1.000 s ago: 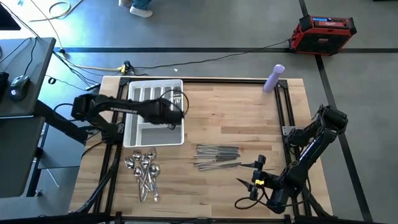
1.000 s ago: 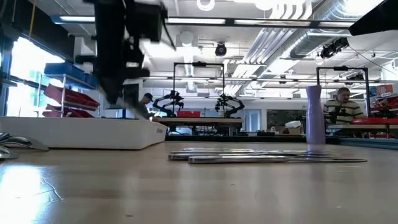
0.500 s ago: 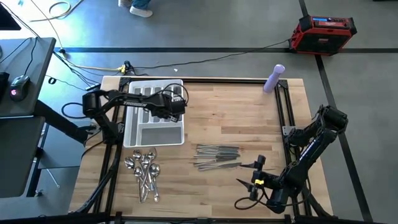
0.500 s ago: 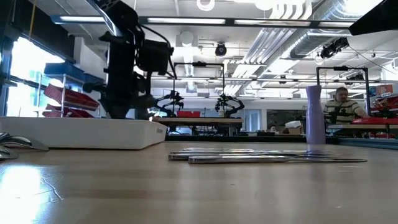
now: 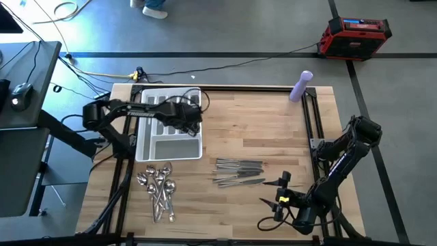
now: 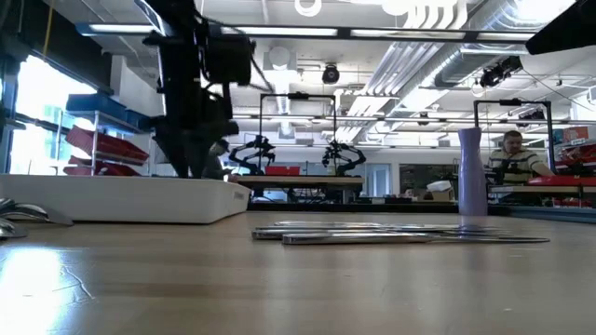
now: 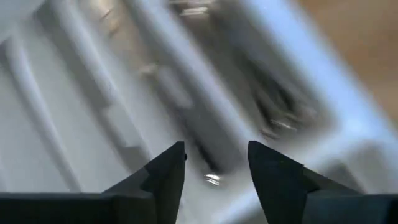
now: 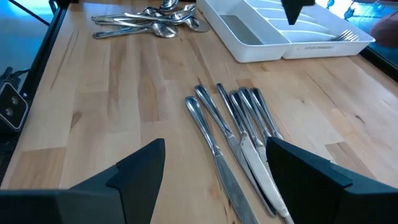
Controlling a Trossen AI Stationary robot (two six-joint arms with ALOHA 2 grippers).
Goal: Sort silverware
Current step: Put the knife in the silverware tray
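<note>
High view shows you the silverware in 3 places: the knives (image 5: 237, 172) lie side by side on the worktop (image 5: 273, 130) near its middle, the spoons (image 5: 158, 191) are heaped just in front of the white tray (image 5: 151, 152), and some forks (image 5: 196, 104) already rest in the tray's slot on its far right. You have the left pincer (image 5: 193, 116) low over the slot just left of that fork slot, and the left wrist view shows its fingers (image 7: 165, 174) apart with nothing between them. I judge a knife was placed there, because the slots keep each kind separate. Your right pincer (image 8: 214, 171) waits at the near right side of the worktop, spread wide and empty, looking toward the knives. They lie parallel, which should make them easy to pick 1 at a time.
</note>
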